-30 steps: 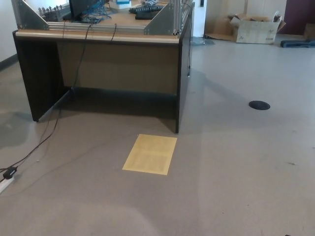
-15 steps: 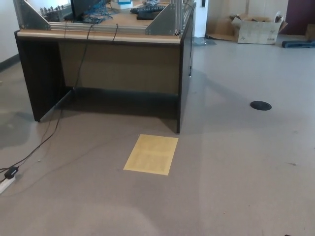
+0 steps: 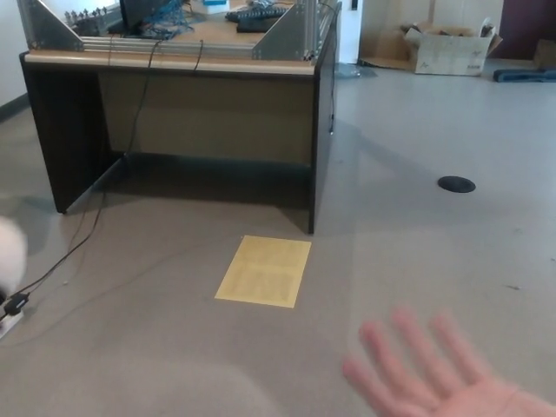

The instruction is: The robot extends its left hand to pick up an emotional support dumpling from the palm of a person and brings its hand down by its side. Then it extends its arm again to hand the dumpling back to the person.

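Neither my left hand nor my right hand shows in the head view, so I cannot tell whether either is open, closed or gripping anything.

At the left edge sits a soft white blur (image 3: 9, 252), rounded and pale, with no clear outline. It could be the dumpling, but it is too smeared for me to say, and I cannot tell what carries it.

A person's hand (image 3: 443, 378) reaches in from the lower right corner, palm up and flat, fingers spread and pointing away toward the upper left. It is blurred too. The part of the palm in view is bare; the heel of it is cut off by the frame.

The floor (image 3: 417, 261) is a smooth, matt grey with faint scuffs. A thin yellow rectangular sheet (image 3: 264, 271) lies flat on it, just in front of the table (image 3: 174, 62). The table has dark, nearly black side panels, a tan back panel and a light wood-coloured top. On the top stands a frame of silvery metal bars (image 3: 287, 35) with triangular corner plates, and a dark keyboard (image 3: 261, 13) lies behind it.

A black cable (image 3: 78, 243) hangs from the table and trails across the floor to a plug (image 3: 13, 304) at the left edge. A flat black disc (image 3: 456, 184) is set in the floor well to the right, and an open cardboard box (image 3: 452, 50) stands far back.
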{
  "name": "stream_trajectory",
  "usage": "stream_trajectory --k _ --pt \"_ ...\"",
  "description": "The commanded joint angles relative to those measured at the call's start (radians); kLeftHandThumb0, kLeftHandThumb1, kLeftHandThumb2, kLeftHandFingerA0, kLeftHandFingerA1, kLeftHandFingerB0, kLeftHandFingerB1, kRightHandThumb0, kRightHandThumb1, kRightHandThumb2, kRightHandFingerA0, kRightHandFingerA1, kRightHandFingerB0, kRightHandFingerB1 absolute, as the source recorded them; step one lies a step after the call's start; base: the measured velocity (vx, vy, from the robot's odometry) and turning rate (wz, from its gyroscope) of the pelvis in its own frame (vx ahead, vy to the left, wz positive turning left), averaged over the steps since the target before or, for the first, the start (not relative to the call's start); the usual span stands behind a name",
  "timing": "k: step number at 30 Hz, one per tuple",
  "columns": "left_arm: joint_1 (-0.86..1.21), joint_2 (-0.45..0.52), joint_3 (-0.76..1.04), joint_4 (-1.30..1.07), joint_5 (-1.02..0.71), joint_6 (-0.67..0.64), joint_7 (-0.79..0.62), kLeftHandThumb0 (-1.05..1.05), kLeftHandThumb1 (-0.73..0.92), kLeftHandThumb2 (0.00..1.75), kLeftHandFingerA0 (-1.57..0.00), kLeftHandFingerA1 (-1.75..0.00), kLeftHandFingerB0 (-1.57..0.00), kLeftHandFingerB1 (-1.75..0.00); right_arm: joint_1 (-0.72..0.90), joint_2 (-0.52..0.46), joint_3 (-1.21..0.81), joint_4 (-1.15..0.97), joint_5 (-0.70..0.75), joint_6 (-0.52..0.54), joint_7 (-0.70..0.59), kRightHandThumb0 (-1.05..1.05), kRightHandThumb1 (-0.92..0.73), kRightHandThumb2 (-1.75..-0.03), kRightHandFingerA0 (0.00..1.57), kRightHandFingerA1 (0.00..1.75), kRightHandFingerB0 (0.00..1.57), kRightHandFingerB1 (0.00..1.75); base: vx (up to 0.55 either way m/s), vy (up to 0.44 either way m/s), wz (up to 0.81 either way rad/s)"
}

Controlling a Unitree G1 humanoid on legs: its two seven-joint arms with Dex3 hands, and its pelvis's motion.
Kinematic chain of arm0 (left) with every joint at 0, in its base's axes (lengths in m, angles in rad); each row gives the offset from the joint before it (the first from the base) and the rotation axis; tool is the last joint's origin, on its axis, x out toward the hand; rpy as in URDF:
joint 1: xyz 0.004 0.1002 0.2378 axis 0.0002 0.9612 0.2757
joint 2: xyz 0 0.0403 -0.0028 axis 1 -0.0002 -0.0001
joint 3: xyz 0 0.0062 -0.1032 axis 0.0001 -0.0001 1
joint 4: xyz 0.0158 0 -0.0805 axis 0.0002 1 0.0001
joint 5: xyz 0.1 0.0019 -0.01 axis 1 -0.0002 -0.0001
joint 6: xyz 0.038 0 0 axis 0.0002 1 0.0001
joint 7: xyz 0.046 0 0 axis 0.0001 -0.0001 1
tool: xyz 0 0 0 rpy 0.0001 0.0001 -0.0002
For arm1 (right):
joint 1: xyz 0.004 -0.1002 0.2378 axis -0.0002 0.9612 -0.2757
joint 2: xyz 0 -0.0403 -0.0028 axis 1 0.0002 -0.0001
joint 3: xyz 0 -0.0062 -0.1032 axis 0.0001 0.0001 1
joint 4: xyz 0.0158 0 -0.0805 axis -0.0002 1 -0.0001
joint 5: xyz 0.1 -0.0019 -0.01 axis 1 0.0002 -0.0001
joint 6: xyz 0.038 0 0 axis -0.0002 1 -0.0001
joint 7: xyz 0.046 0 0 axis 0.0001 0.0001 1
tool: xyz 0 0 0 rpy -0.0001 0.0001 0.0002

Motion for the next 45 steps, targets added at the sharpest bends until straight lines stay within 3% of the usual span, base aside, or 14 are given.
stream_trajectory --k 1,2,3,4,12,20,25,34,35,36,41,42,44,45 --pt "-0.087 0.059 -0.107 -0.191 0.034 0.096 0.084 -0.09 0.81 0.65 -1.04 -1.33 -0.94 -0.87 -0.015 -0.01 0.005 0.006 0.006 0.001 0.0 -0.41 -0.71 -0.62 0.79 0.48 0.72 0.46 0.0 0.0 0.0" --pt "-0.085 0.06 -0.108 -0.194 0.032 0.098 0.087 -0.09 0.81 0.65 -1.04 -1.33 -0.94 -0.87 -0.015 -0.01 0.005 0.006 0.006 0.001 0.0 -0.41 -0.71 -0.62 0.79 0.48 0.72 0.46 0.0 0.0 0.0" --pt "-0.156 0.055 -0.166 -0.236 0.033 0.106 0.074 -0.1 0.81 0.65 -1.09 -1.16 -0.96 -0.78 -0.014 -0.011 0.009 -0.002 0.003 0.004 -0.001 -0.4 -0.71 -0.62 0.81 0.49 0.74 0.47 0.0 0.0 0.0" --pt "-0.214 0.051 -0.22 -0.281 0.036 0.133 0.072 -0.11 0.81 0.64 -1.0 -1.22 -0.92 -0.8 -0.016 -0.011 0.01 -0.006 0.002 0.01 -0.002 -0.41 -0.71 -0.62 0.83 0.49 0.74 0.47 0.0 0.0 0.0" --pt "-0.365 0.044 -0.499 -0.371 0.156 0.08 -0.003 -0.14 0.77 0.63 -1.1 -1.13 -0.93 -0.79 -0.037 -0.013 0.017 0.006 0.002 0.009 -0.004 -0.41 -0.7 -0.62 0.87 0.52 0.75 0.48 0.0 0.0 0.0" --pt "-0.463 0.021 -0.701 -0.474 0.233 0.1 -0.031 -0.09 0.7 0.69 -1.06 -1.1 -0.92 -0.84 -0.041 -0.013 0.018 0.005 0.008 0.016 -0.005 -0.4 -0.7 -0.61 0.85 0.51 0.75 0.48 0.0 0.0 0.0" --pt "-0.622 -0.052 -0.868 -0.478 0.379 0.029 -0.034 -0.11 0.66 0.76 -1.05 -1.19 -0.91 -0.89 -0.063 -0.016 0.023 -0.004 0.0 0.038 -0.009 -0.4 -0.71 -0.62 0.89 0.55 0.75 0.48 0.0 0.0 0.0" --pt "-0.688 -0.101 -0.956 -0.474 0.445 0.043 -0.04 -0.11 0.69 0.8 -0.99 -1.28 -0.87 -1.01 -0.082 -0.022 0.028 0.0 0.0 0.048 0.001 -0.4 -0.71 -0.62 0.86 0.52 0.74 0.47 0.0 0.0 0.0" --pt "-0.714 -0.143 -1.003 -0.469 0.468 0.059 -0.04 -0.15 0.67 0.78 -0.8 -1.54 -0.8 -1.17 -0.084 -0.024 0.028 0.0 0.002 0.05 0.007 -0.4 -0.72 -0.62 0.87 0.52 0.72 0.47 0.0 0.0 0.0" --pt "-0.726 -0.167 -1.027 -0.467 0.483 0.064 -0.04 -0.15 0.68 0.75 -0.79 -1.57 -0.79 -1.21 -0.085 -0.023 0.026 0.002 0.006 0.052 0.012 -0.4 -0.72 -0.62 0.86 0.52 0.72 0.47 0.0 0.0 0.0" --pt "-0.738 -0.214 -1.06 -0.449 0.524 0.054 -0.028 -0.12 0.63 0.77 -0.81 -1.54 -0.85 -1.12 -0.092 -0.019 0.021 0.009 0.015 0.051 0.016 -0.46 -0.71 -0.62 0.83 0.52 0.74 0.47 0.0 0.0 0.0" --pt "-0.749 -0.241 -1.078 -0.428 0.528 0.055 -0.036 -0.08 0.62 0.83 -0.83 -1.61 -0.82 -1.25 -0.096 -0.012 0.005 0.012 0.04 0.052 0.035 -0.46 -0.69 -0.62 0.83 0.53 0.74 0.48 0.0 0.0 0.0" --pt "-0.752 -0.256 -1.083 -0.417 0.536 0.054 -0.042 -0.08 0.62 0.83 -0.83 -1.61 -0.82 -1.25 -0.099 -0.009 -0.003 0.013 0.05 0.053 0.044 -0.46 -0.69 -0.62 0.83 0.53 0.74 0.48 0.0 0.0 0.0" --pt "-0.759 -0.27 -1.1 -0.407 0.556 0.05 -0.04 -0.07 0.57 0.8 -1.01 -1.3 -0.88 -1.1 -0.102 -0.012 -0.003 0.017 0.048 0.047 0.047 -0.52 -0.7 -0.61 0.93 0.74 0.73 0.46 0.0 0.0 0.0"
